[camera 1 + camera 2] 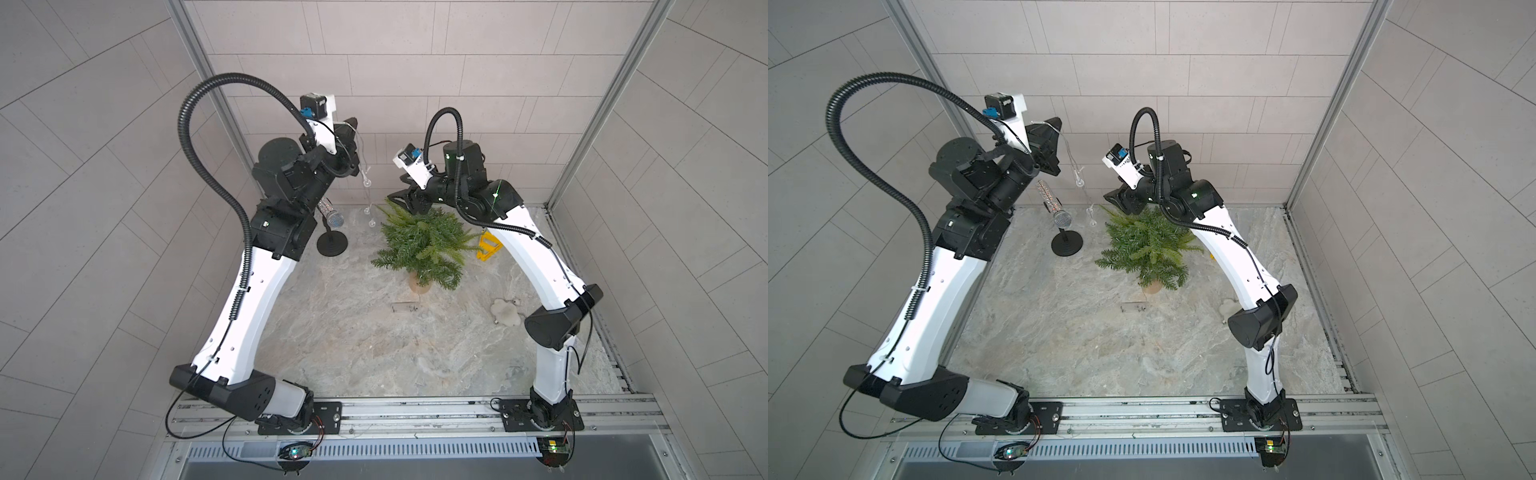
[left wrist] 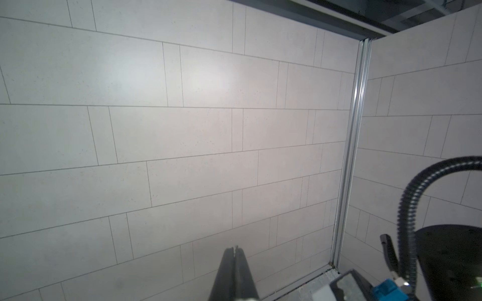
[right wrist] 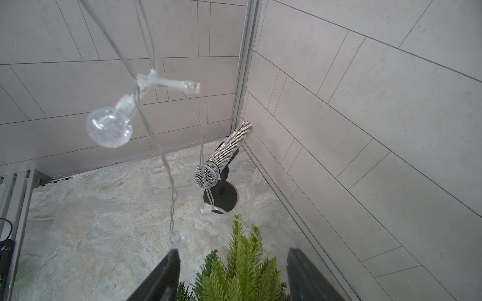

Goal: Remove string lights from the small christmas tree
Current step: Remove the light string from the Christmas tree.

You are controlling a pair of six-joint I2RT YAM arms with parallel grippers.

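Okay, left gripper point(image 1: 354, 124) is raised high near the back wall, fingers point(image 2: 236, 256) pressed together. In both top views it pinches the thin wire of the string lights point(image 1: 367, 180). The pinched wire itself is not visible in the left wrist view.

From that pinch the string lights point(image 1: 1078, 179) hang almost straight down, long axis near vertical. The strand goes past the microphone point(image 1: 332, 217) toward the tip of the small christmas tree point(image 1: 419, 245). In the right wrist view two strands drop side by side. One big round bulb point(image 3: 109, 129) sits up high, smaller bulbs lower, and one strand runs into the top needles.

Clear box point(image 1: 404, 307) lies flat on the table point(image 1: 353, 340), just in front of the tree's tan base point(image 1: 417, 286).

Tree stands upright, long axis vertical, tip up, mid-table toward the back.

Right gripper point(image 3: 232, 250) hovers just over the tree top, jaws spread wide, tree tip between them, gripping nothing.

Yellow object point(image 1: 488, 247) beside the tree, fluffy white toy point(image 1: 505, 311) nearer the right arm.
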